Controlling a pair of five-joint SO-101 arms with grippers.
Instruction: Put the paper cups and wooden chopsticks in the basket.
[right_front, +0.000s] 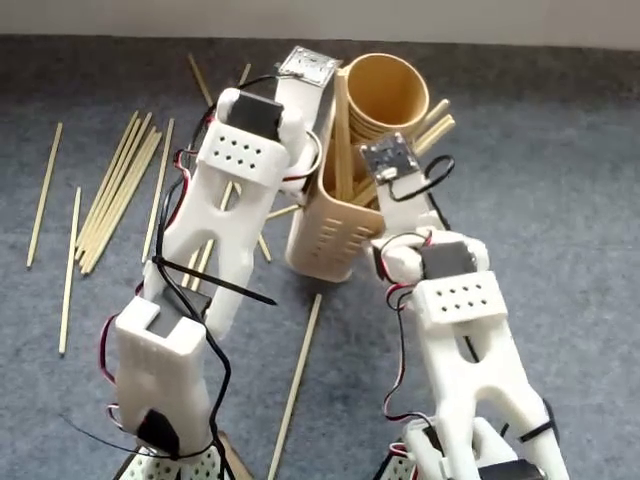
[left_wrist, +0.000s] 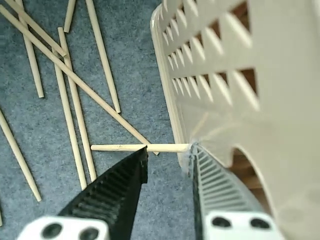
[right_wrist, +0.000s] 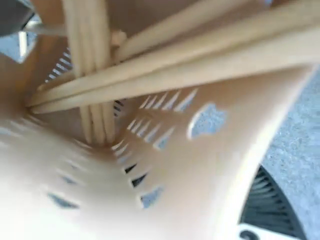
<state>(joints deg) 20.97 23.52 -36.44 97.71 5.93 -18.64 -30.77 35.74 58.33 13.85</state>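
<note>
LEFT: arm stretched forward beside basket (right_front: 325, 235), left gripper (left_wrist: 167, 150) pointing down, jaws apart, one chopstick (left_wrist: 120, 147) crosswise at their tips | RIGHT: arm bent, right gripper (right_front: 388, 185) at basket's opposite wall, jaws open | ITEMS: cups (right_front: 385, 95) and upright chopsticks (right_front: 343, 130) in basket; loose chopsticks (right_front: 115, 190) on desk (right_front: 560, 200)

Small robot test bench
Grey carpet-like mat (right_front: 560, 200) spreads around the basket (right_front: 325, 235); bare-wired white arms (right_front: 225, 200) stand beside it
</note>
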